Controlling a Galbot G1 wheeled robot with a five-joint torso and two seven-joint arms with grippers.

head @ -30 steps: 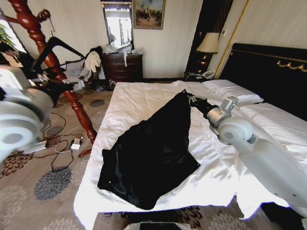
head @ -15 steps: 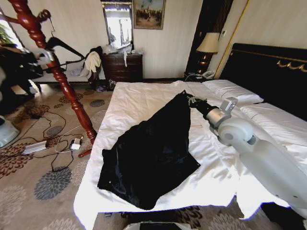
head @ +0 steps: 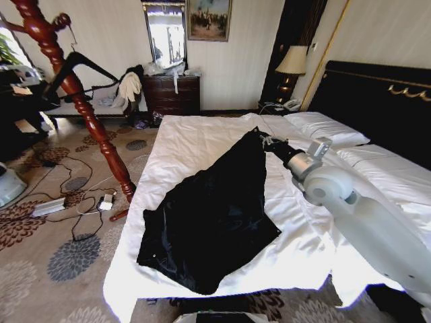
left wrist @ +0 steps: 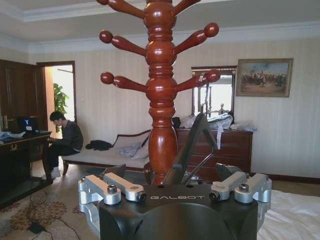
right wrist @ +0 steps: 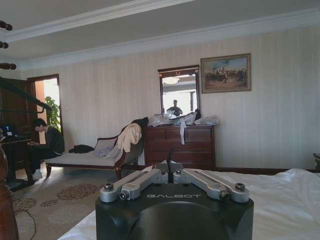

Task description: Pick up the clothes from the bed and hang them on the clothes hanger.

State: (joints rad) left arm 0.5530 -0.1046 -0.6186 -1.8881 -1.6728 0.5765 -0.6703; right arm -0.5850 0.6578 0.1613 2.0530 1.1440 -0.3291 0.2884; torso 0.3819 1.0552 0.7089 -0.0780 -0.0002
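Black garment (head: 215, 219) lies spread across the white bed (head: 195, 141), its top corner pointing to 1 o'clock. Right gripper (head: 264, 138) sits at that corner, fingers (right wrist: 142, 182) pinched together on the fabric. Left gripper (left wrist: 175, 192) faces the wooden coat stand (left wrist: 161, 90), fingers (left wrist: 120, 186) spread apart, empty. Black hanger (head: 81, 67) hangs on the stand, at 10 o'clock from the garment.

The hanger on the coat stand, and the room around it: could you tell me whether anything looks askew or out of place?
Not the clothes hanger: it hangs level on the wooden coat stand. But cables and adapters lie tangled on the carpet beside the bed.
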